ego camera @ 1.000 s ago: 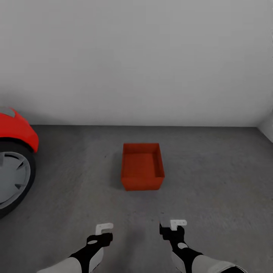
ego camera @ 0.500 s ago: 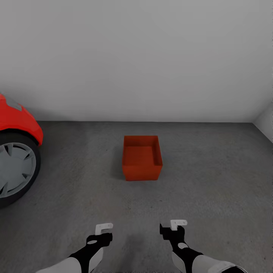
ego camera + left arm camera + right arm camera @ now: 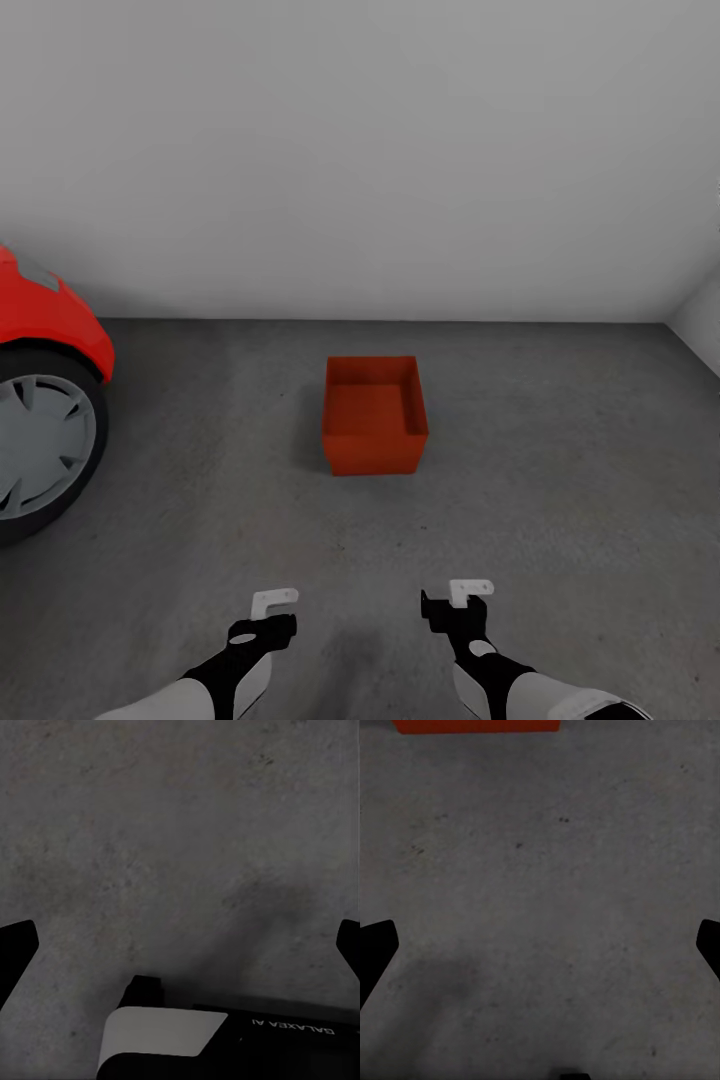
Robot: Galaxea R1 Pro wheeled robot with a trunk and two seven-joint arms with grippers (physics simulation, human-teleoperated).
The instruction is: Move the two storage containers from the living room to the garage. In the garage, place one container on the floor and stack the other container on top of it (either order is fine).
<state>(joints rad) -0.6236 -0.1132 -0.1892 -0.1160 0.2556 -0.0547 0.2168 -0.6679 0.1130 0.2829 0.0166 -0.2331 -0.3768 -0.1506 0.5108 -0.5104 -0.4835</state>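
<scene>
1. Left gripper [image 3: 274, 602] and right gripper [image 3: 469, 590] hang low over bare floor [image 3: 560, 470]; in both wrist views their fingers are spread wide with nothing between them
2. Both forearms reach forward side by side, well apart, wrists bent downward
3. One bin [image 3: 374, 415] sits upright on the floor ahead, midway between the grippers' lines, well clear of both; its near edge [image 3: 476, 726] shows in the right wrist view
4. Open floor rings the bin on every side
5. One car [image 3: 45, 320] with one wheel [image 3: 40, 445] bounds the left; white wall [image 3: 360, 150] closes the far edge
</scene>
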